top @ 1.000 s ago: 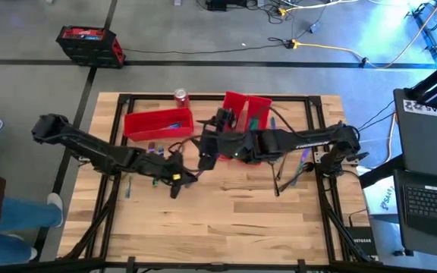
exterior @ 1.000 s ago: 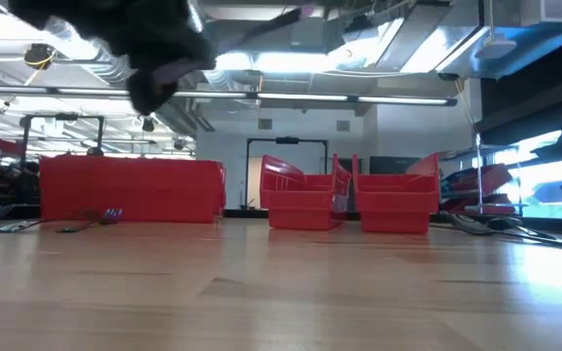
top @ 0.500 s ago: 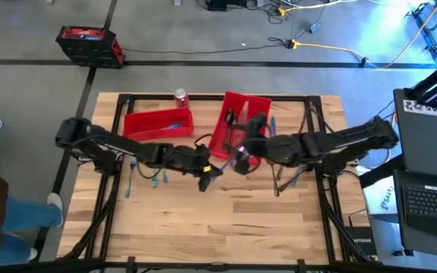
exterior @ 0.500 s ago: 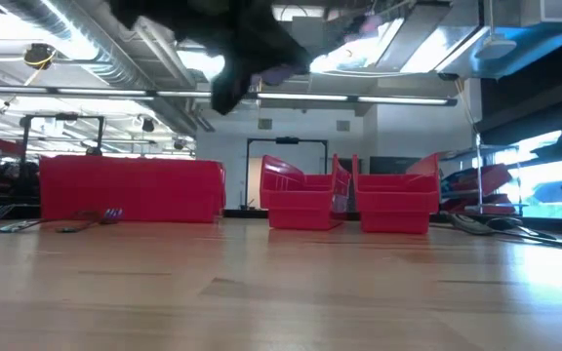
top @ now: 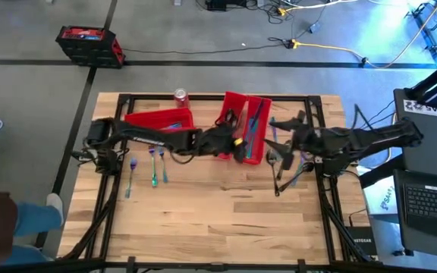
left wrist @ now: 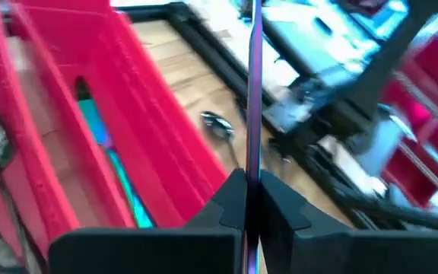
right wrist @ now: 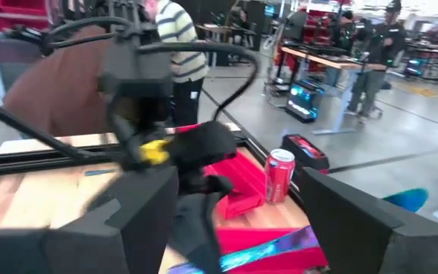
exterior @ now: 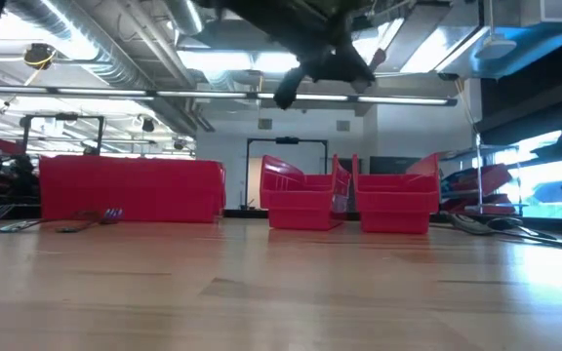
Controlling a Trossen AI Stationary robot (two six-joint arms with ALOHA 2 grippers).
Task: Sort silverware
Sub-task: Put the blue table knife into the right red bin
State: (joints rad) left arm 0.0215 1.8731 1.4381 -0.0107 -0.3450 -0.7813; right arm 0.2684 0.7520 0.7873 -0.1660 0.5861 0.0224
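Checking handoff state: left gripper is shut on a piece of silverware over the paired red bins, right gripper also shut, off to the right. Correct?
One error: the right gripper is open, its fingers spread wide in the right wrist view. The rest holds: the left gripper is shut on a slender utensil above the paired red bins.

I see a pale wood tabletop (top: 226, 216) carrying three red bins (top: 158, 122), a red soda can (top: 180, 96) at its far edge, and loose silverware (top: 154, 167) lying left and right of the bins
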